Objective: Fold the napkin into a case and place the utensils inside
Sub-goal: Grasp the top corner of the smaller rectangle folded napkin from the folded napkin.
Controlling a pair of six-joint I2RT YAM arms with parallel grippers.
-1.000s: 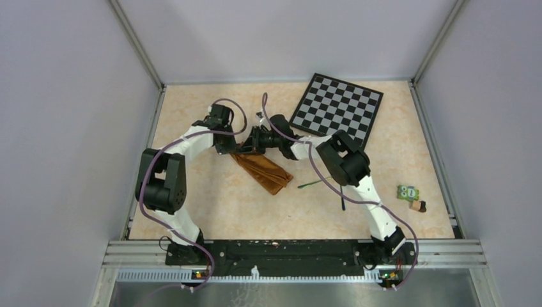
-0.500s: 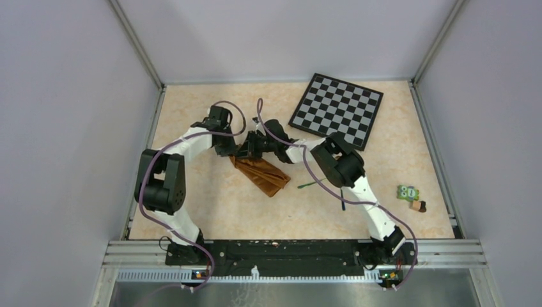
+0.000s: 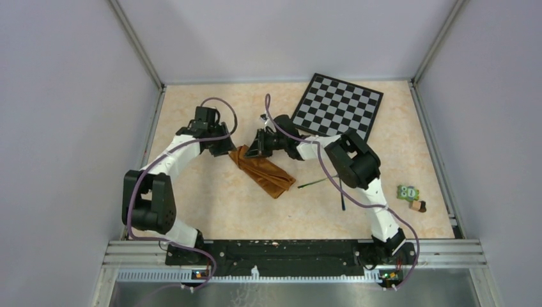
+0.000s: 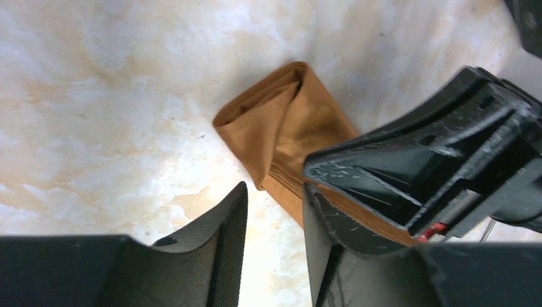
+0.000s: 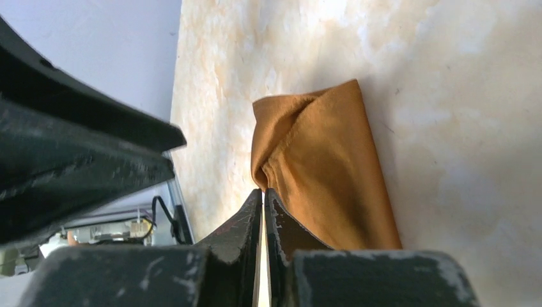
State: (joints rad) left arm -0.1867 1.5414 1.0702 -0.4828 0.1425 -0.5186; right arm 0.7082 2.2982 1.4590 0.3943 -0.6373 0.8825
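the left claw point(image 3: 225, 148) now stands half open and empty. a second ago it was shut at the far left end of the case point(image 3: 264, 170), close against the right claw point(image 3: 251, 152). it has since drawn back to the left and sits just beside that end, no longer touching the cloth. the left arm's elbow has swung left and nearer along the bench point(image 3: 211, 204).

in the left wrist view, bare bench shows in the gap between the left fingers point(image 4: 225, 240). the case point(image 4: 284, 121) lies beyond them, its mouth gaping.

the right claw point(image 5: 263, 195) is closed to a sliver, much as before. its tips touch the hem at the case's mouth point(image 5: 326, 173). whether a layer is pinched between them i cannot tell.

the case lies slantwise at mid-bench, almost where it was. the fork point(image 3: 313, 183) lies just right of its near end. the other utensil point(image 3: 342, 201) lies farther right, and neither has moved. the checkered board point(image 3: 337, 109) lies at the far right.
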